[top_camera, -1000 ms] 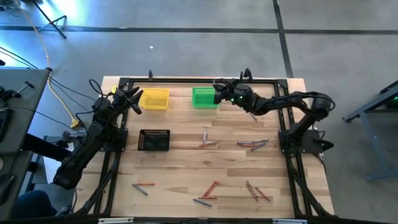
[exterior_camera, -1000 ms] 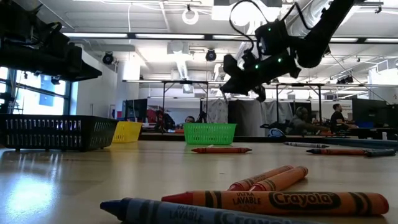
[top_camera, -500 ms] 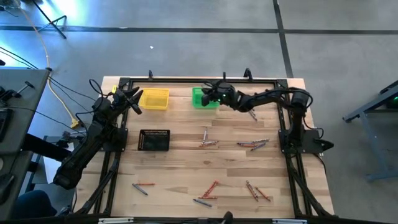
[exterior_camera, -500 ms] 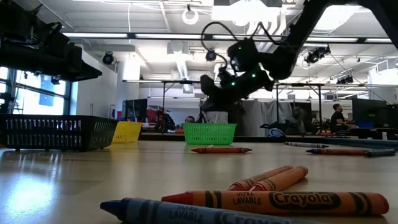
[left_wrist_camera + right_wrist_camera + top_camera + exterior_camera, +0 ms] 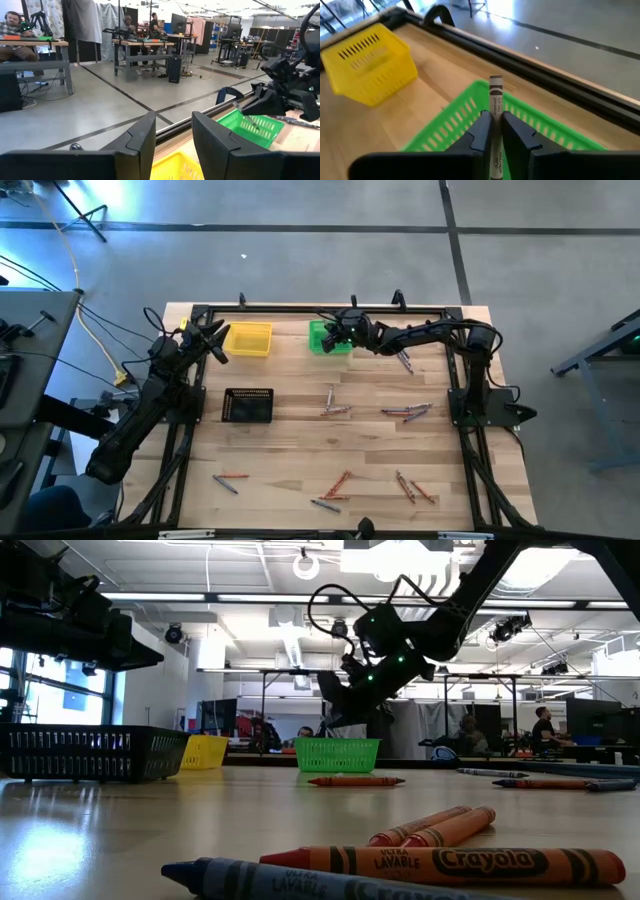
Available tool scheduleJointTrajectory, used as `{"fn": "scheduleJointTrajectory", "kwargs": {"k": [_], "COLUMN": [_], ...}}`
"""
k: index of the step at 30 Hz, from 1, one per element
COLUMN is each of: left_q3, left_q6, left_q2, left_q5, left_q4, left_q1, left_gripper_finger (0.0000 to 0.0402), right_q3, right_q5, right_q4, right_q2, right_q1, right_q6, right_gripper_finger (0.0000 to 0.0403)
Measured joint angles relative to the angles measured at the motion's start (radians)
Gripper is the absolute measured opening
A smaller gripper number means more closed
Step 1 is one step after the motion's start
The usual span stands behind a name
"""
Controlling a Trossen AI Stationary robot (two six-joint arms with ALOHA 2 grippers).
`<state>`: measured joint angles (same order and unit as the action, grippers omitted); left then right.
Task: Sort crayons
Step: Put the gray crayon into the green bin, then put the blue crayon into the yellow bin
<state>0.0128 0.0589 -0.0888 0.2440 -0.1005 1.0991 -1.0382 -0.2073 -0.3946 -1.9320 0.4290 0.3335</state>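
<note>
Right gripper (image 5: 334, 332) poised above the green bin (image 5: 322, 340) at the far side of the table (image 5: 300, 460), fingers (image 5: 481, 131) set narrowly on either side of a grey crayon (image 5: 495, 107) that stands between them, its tip pointing out over the bin's rim; whether the fingers press the stick or have just let go, impossible to tell. Seen level across the tabletop, the same gripper (image 5: 335, 700) hanging over the bin (image 5: 338, 754), clear of its top edge. Just beside the green bin, a yellow bin (image 5: 248, 339); nearer the front, a black bin (image 5: 248, 405). Scattered over the wooden top, the remaining crayons (image 5: 406, 411): a small group at mid-table, another toward the right, more orange and grey ones (image 5: 333, 489) along the near edge, with several lying close to the low camera (image 5: 440, 863). Left gripper (image 5: 212, 340) idle at the table's left edge beside the yellow bin, fingers (image 5: 142, 142) parted with nothing between them. Beyond the table, an open workshop with benches and seated people (image 5: 10, 35).
</note>
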Motion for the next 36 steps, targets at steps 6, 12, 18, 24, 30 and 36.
{"fn": "scheduleJointTrajectory", "kwargs": {"k": [6, 12, 18, 24, 30, 36], "left_q3": [0.000, 0.000, 0.000, 0.000, 0.000, 0.000], "left_q6": [0.000, 0.000, 0.000, 0.000, 0.000, 0.000], "left_q2": [0.000, 0.000, 0.000, 0.000, 0.000, 0.000], "left_q5": [0.000, 0.000, 0.000, 0.006, 0.006, 0.006], "left_q4": [0.000, 0.000, 0.000, 0.000, 0.000, 0.000], "left_q1": [0.000, 0.000, 0.000, 0.000, 0.000, 0.000], "left_gripper_finger": [0.0117, 0.0117, 0.0117, 0.0117, 0.0117, 0.0117], "right_q3": [0.000, -0.014, -0.060, -0.060, -0.055, 0.059], "right_q5": [0.000, 0.001, -0.002, -0.175, -0.380, -0.446], "right_q4": [0.008, 0.211, 0.765, 1.246, 1.521, 1.421], "right_q2": [0.006, 0.129, 0.356, 0.490, 0.494, 0.492], "right_q1": [0.003, 0.016, 0.009, -0.031, -0.094, -0.082], "right_q6": [-0.008, -0.106, -0.166, 0.049, 0.275, 0.205], "right_gripper_finger": [0.0101, 0.0112, 0.0105, 0.0101, 0.0101, 0.0100]}}
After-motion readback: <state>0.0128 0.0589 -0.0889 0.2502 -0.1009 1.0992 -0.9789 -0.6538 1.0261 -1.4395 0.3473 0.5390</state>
